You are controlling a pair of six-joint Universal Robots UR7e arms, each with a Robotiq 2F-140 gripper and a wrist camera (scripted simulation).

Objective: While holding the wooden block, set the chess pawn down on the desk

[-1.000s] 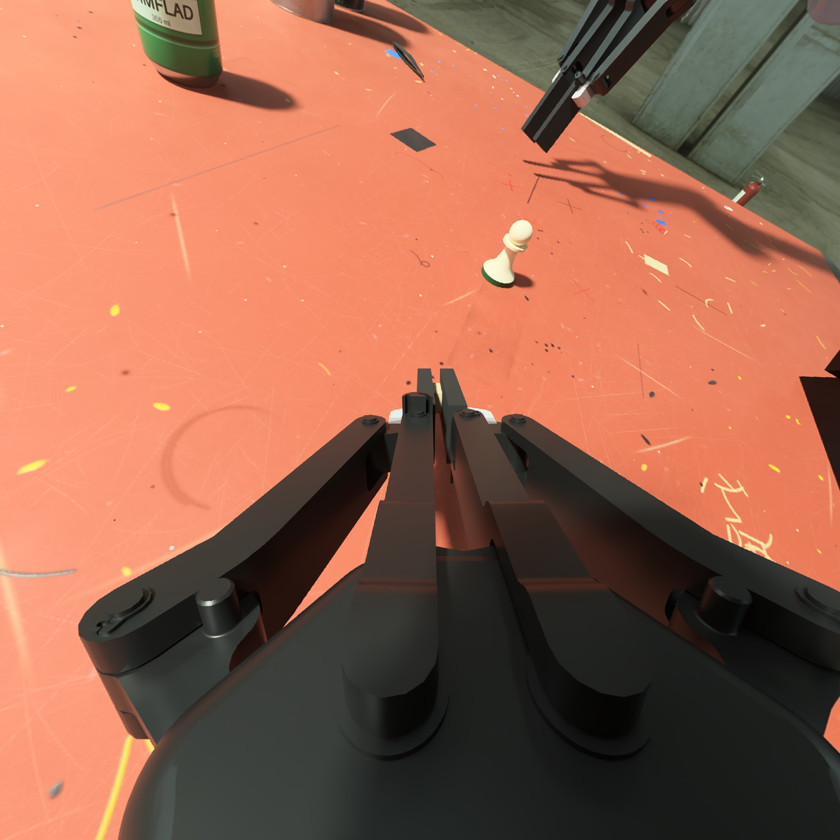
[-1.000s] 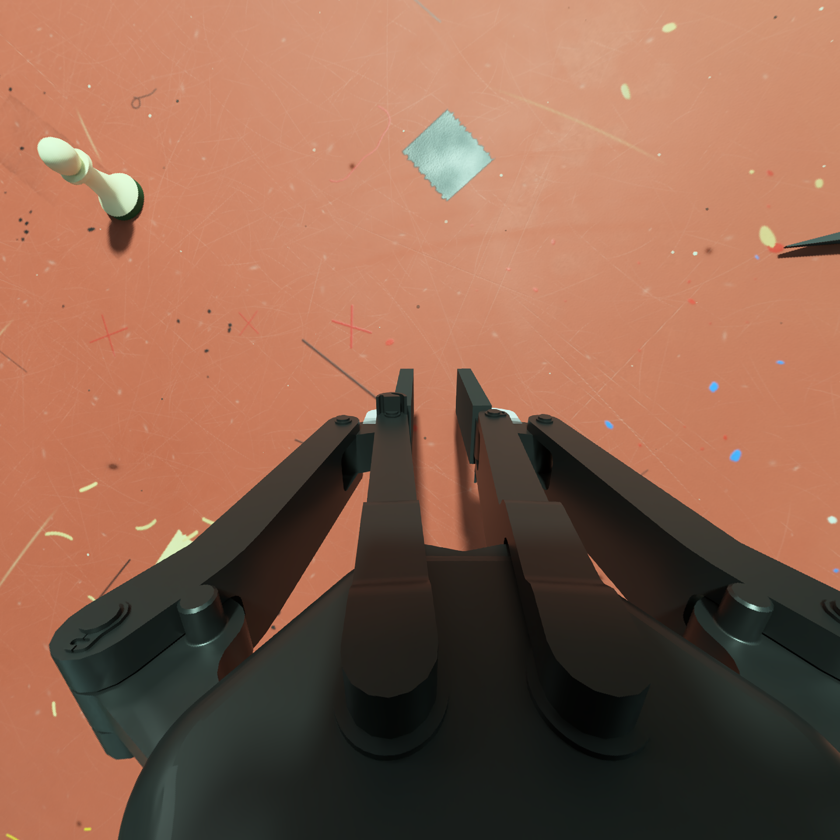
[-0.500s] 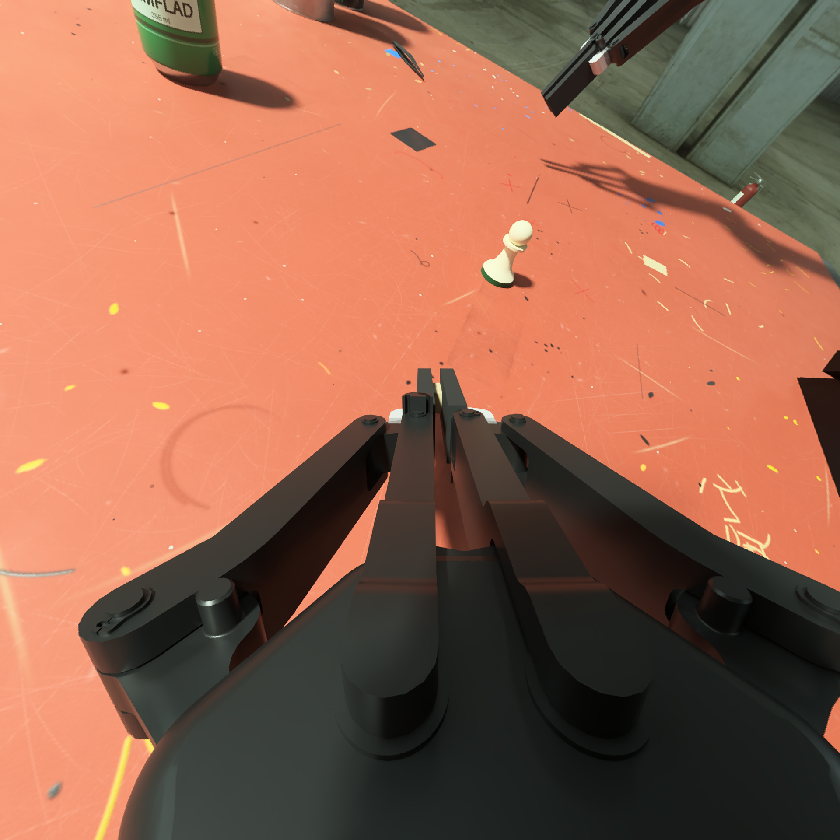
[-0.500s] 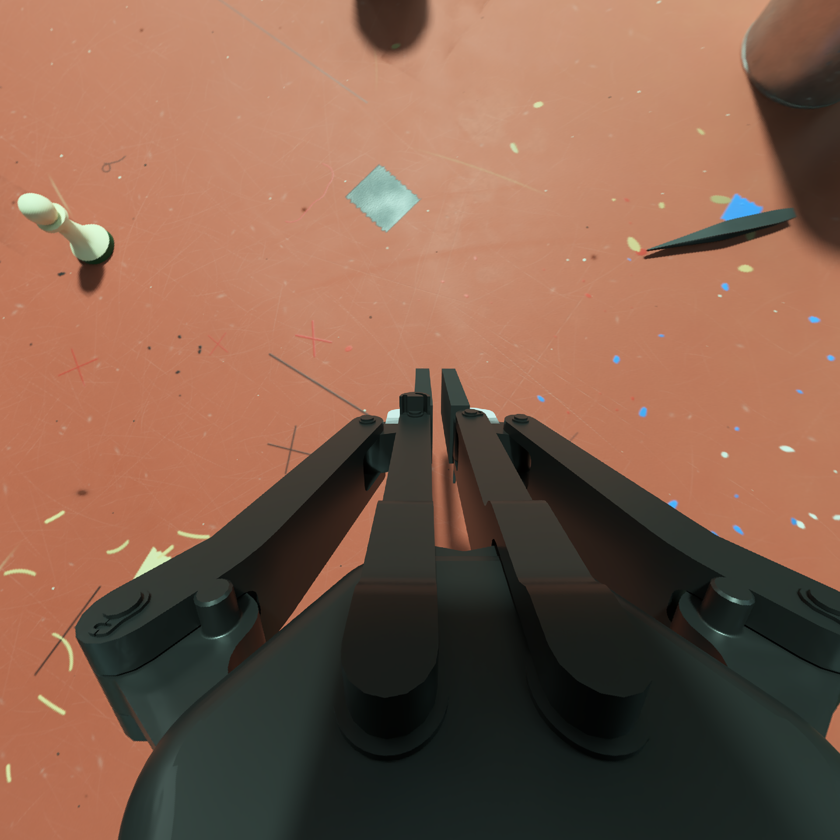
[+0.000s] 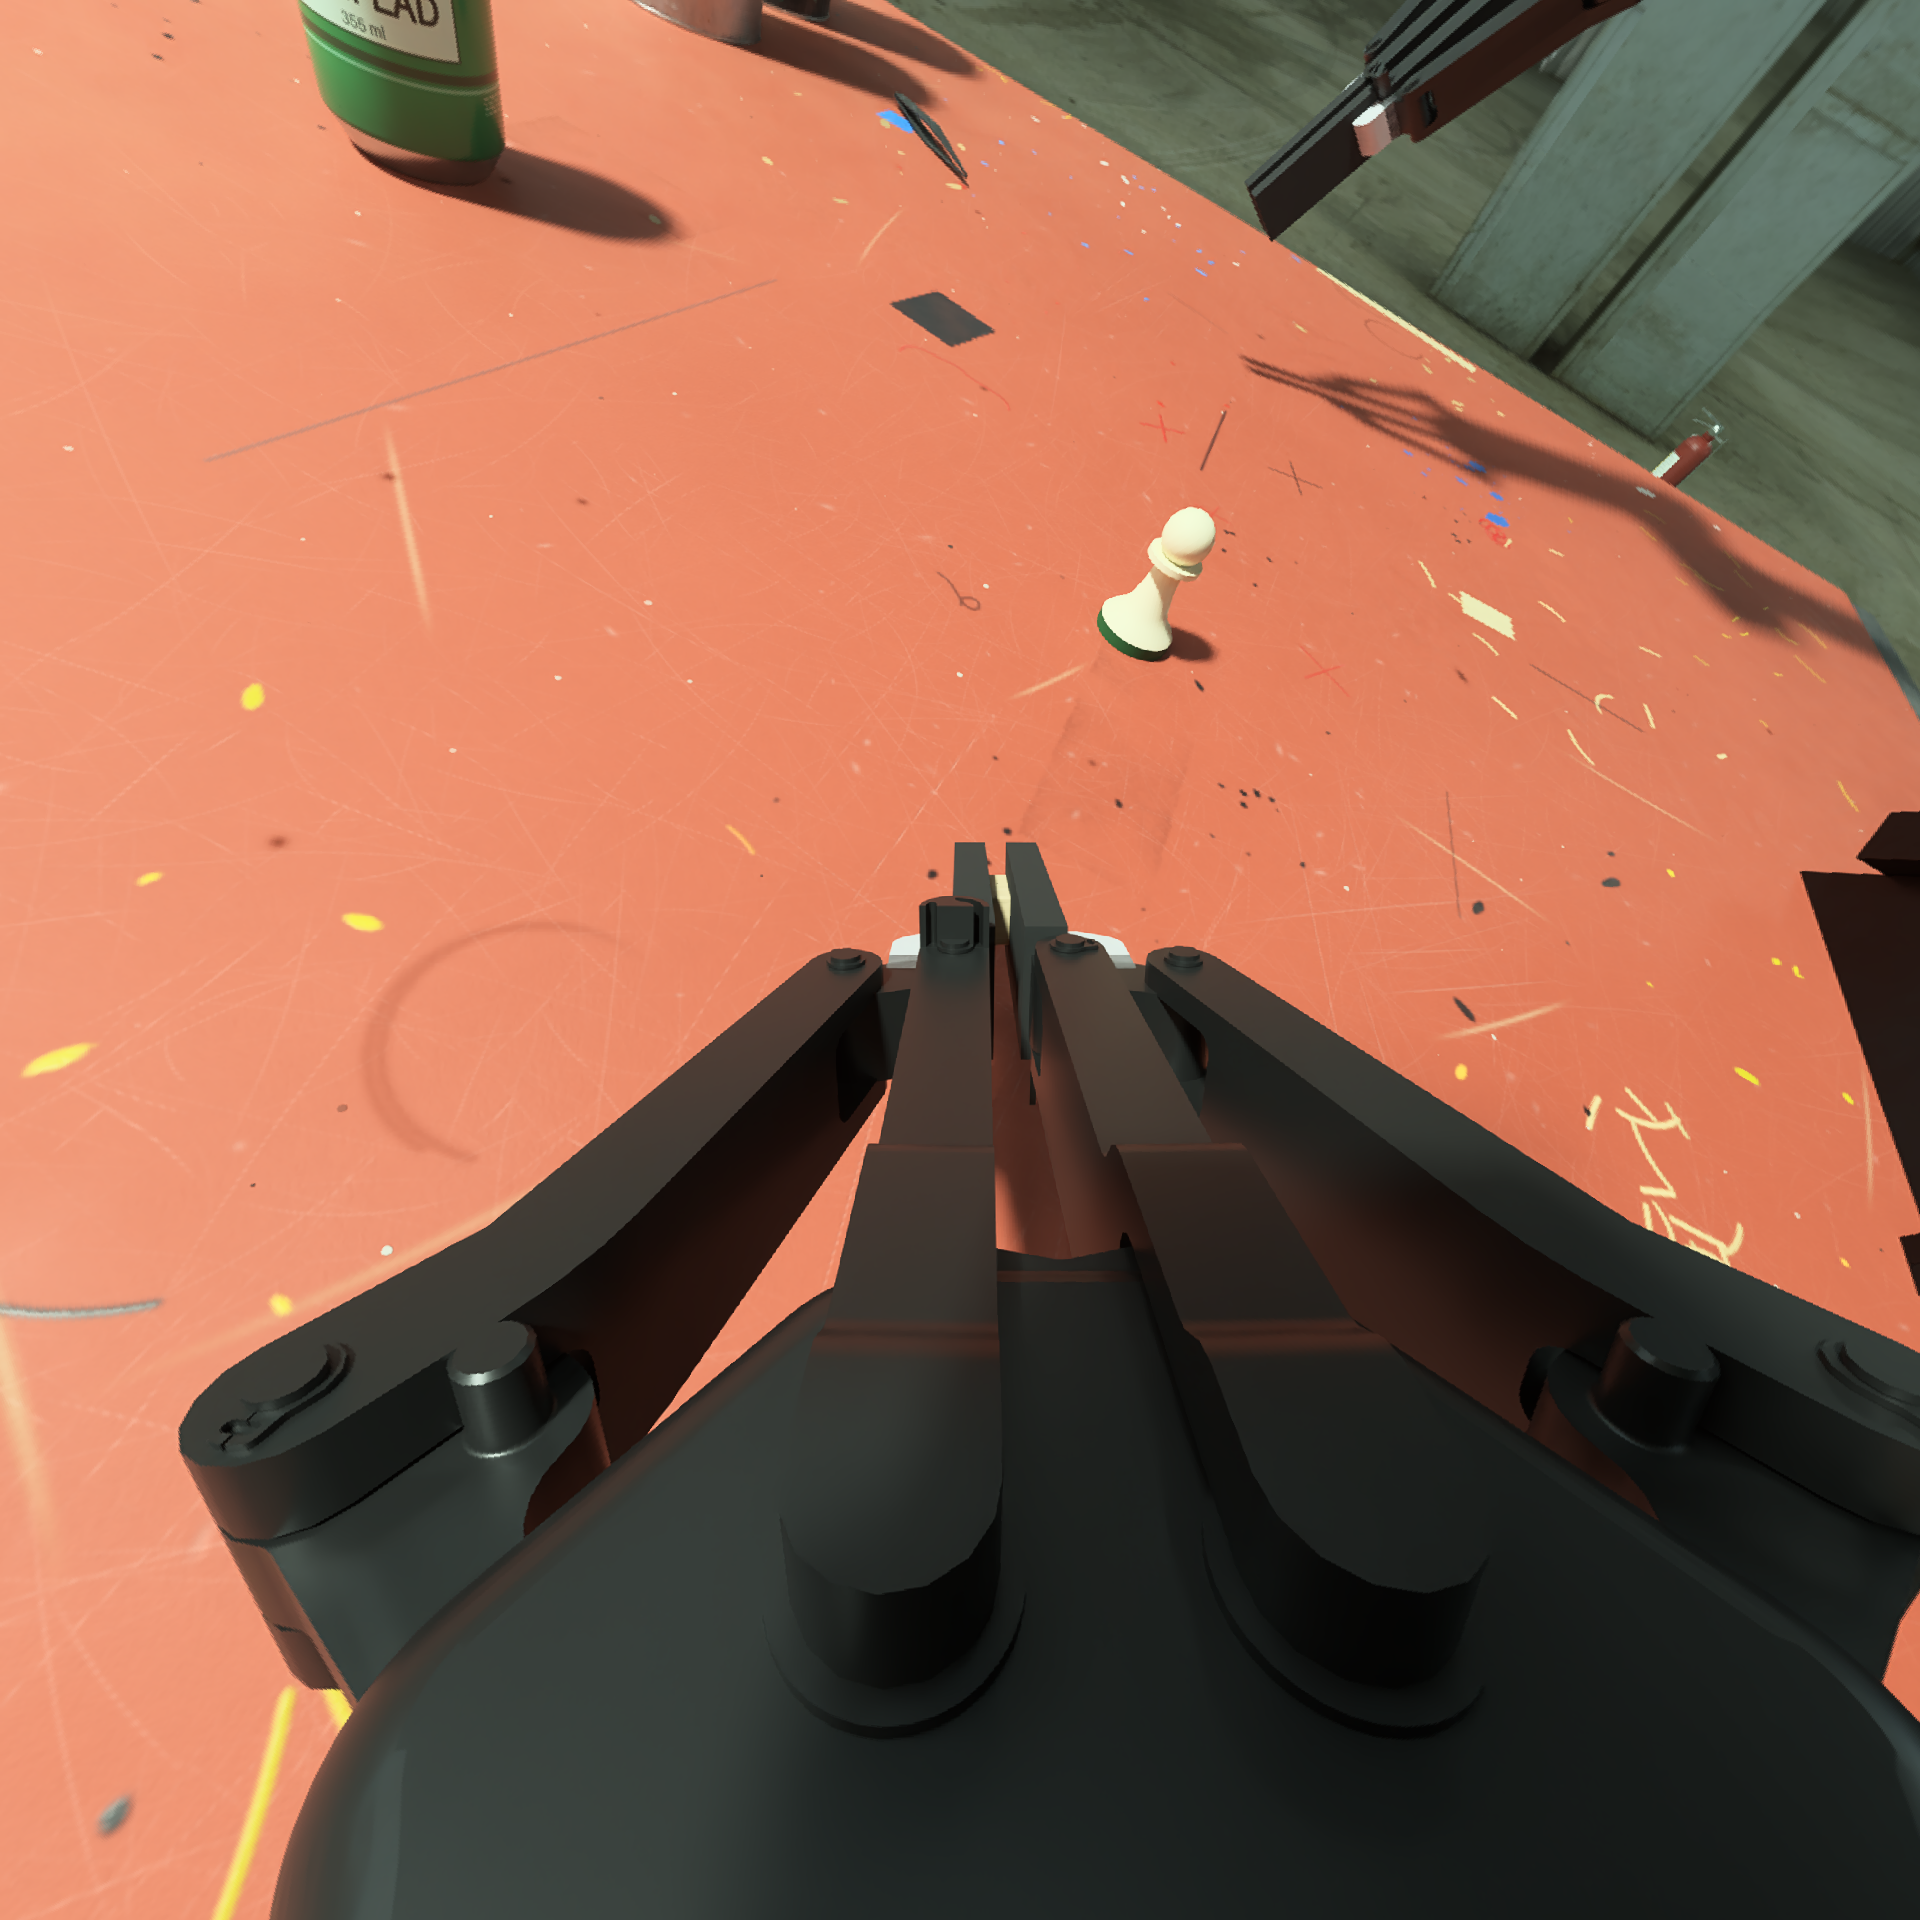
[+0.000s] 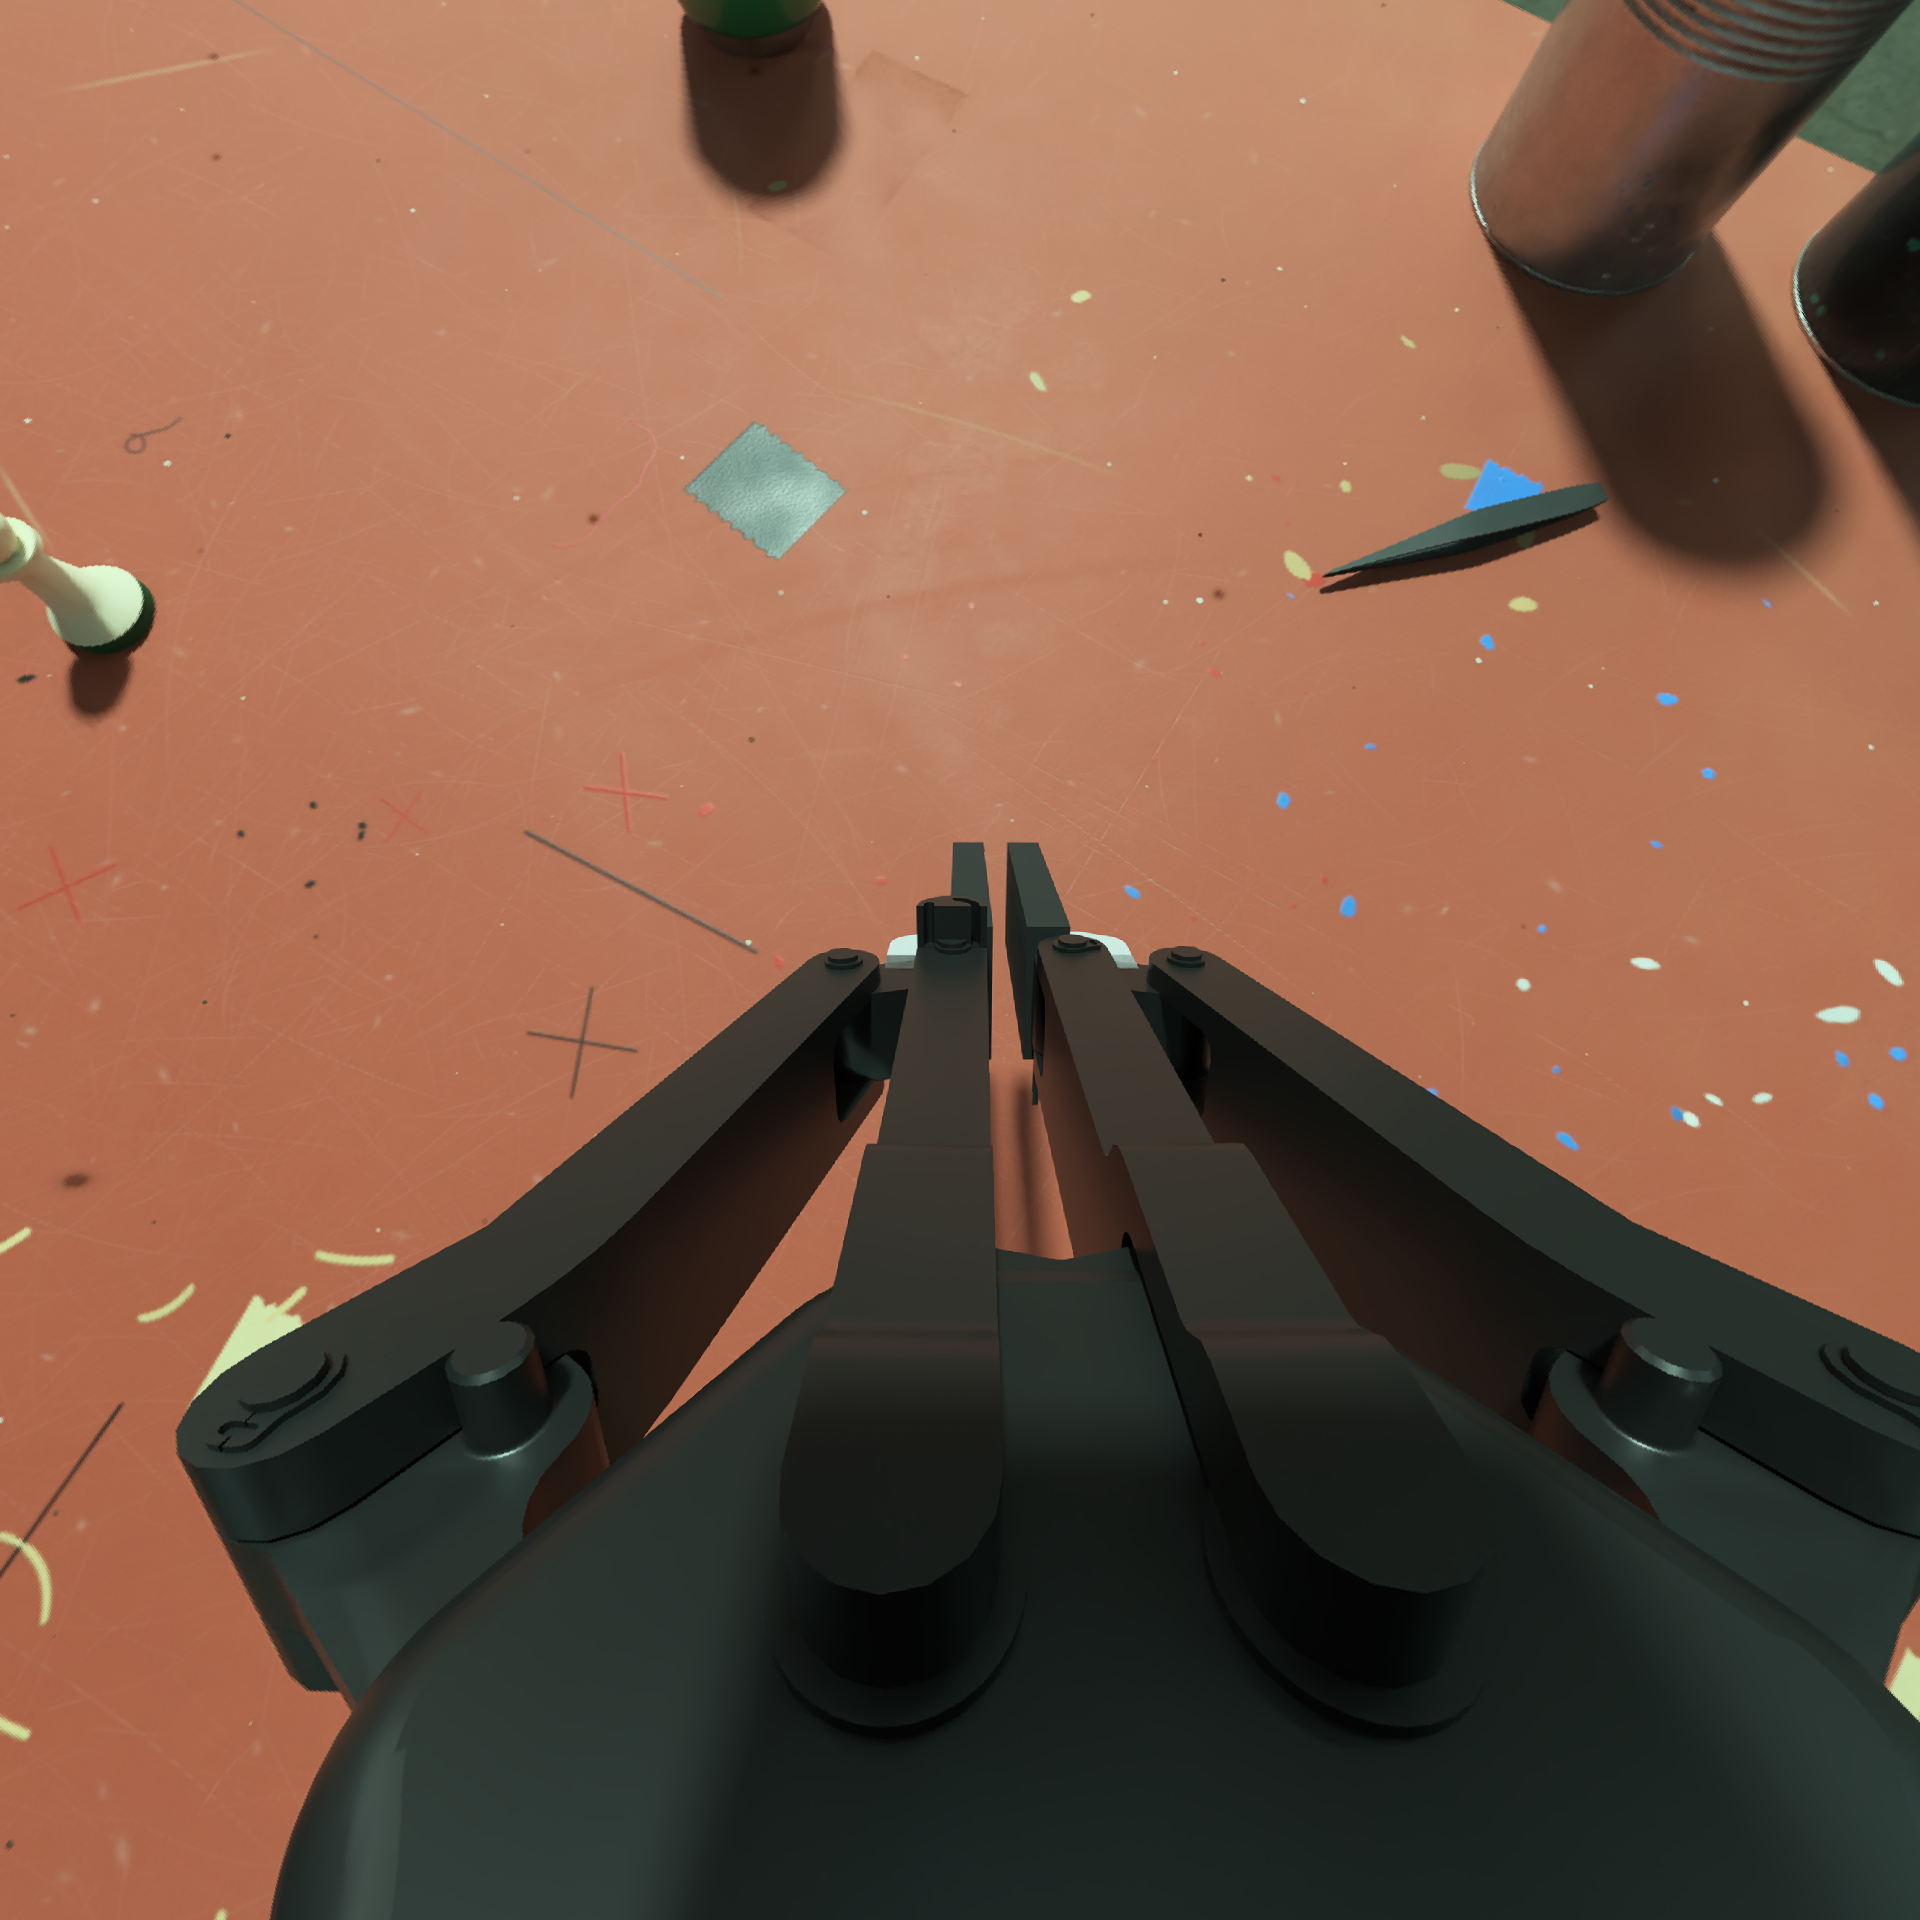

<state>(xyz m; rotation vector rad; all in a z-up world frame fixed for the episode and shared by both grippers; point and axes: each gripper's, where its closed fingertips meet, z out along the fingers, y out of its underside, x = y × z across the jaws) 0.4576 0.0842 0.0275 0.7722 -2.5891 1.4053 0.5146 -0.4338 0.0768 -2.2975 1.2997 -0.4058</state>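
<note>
Chess pawn [image 5: 1155,584] upright on the red table [image 5: 540,644], green base down, free of both hands; also at far left of right wrist view [image 6: 83,603]. Same spot and pose as 1 s ago, so placement judged done.

Right hand [image 6: 995,868] empty, fingers drawn nearly together with only a thin slit between; 1 s ago a wider gap. Now higher and farther from pawn: more table in view, green bottle [image 5: 410,78] base and metal can [image 6: 1652,145] newly in frame.

Left hand [image 5: 995,868] unchanged, clamped on a pale sliver between fingertips, taken as the wooden block [image 5: 1002,896]. Hold maintained; only retreat remaining, by judgement.
</note>
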